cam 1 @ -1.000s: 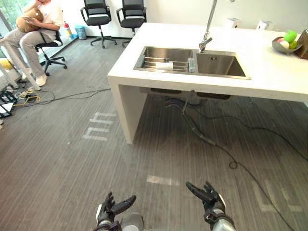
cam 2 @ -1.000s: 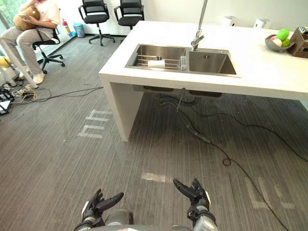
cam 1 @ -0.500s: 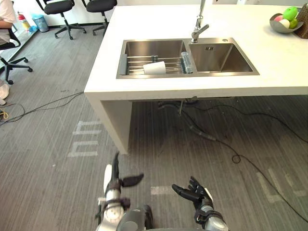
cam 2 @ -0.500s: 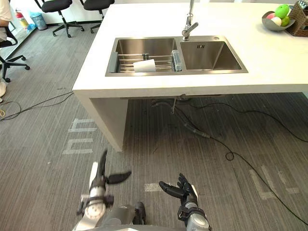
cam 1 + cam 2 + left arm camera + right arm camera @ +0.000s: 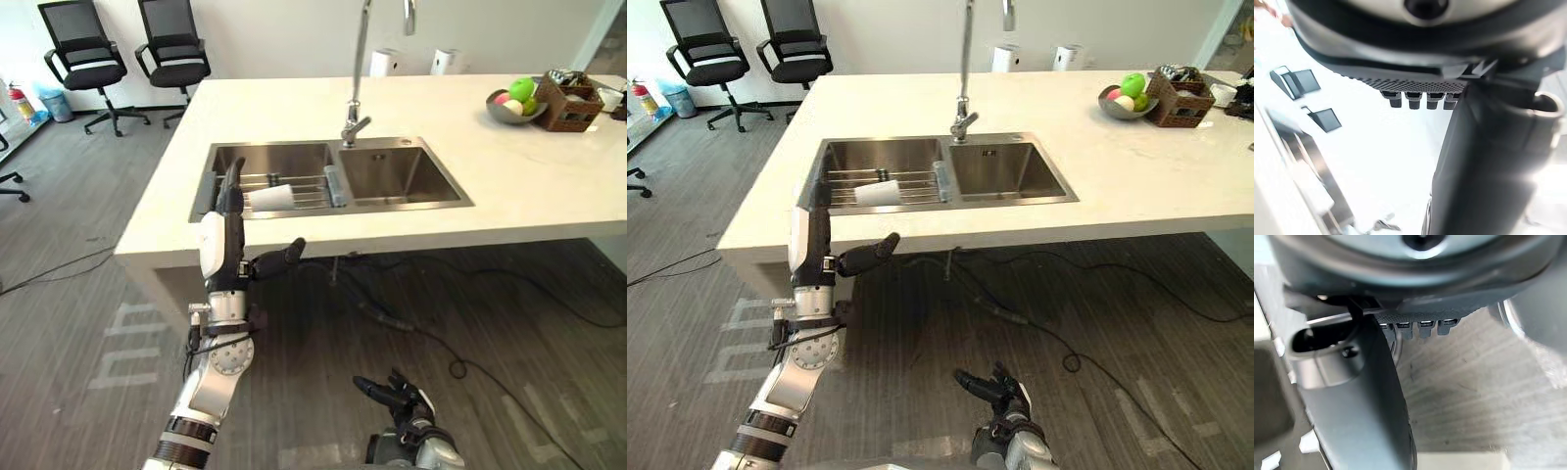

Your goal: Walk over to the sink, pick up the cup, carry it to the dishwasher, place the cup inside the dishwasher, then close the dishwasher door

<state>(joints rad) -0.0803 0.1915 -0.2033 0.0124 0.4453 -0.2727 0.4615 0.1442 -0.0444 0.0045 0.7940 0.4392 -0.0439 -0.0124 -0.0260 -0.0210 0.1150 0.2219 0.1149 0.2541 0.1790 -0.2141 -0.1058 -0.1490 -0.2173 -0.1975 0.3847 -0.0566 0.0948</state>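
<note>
I see the white cup point(image 5: 271, 197) tipped in the left basin of the steel sink point(image 5: 397, 174), by the white table point(image 5: 549, 171) front edge. My left robot hand point(image 5: 231, 211) is up, fingers straight; right robot hand point(image 5: 400, 395) low, spread. I'd reach over the rim.

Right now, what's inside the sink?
A white cup lies on its side on a wire rack in the left basin of the sink. The left hand, held up in front, covers that basin's near left corner, so anything there is hidden.
</note>
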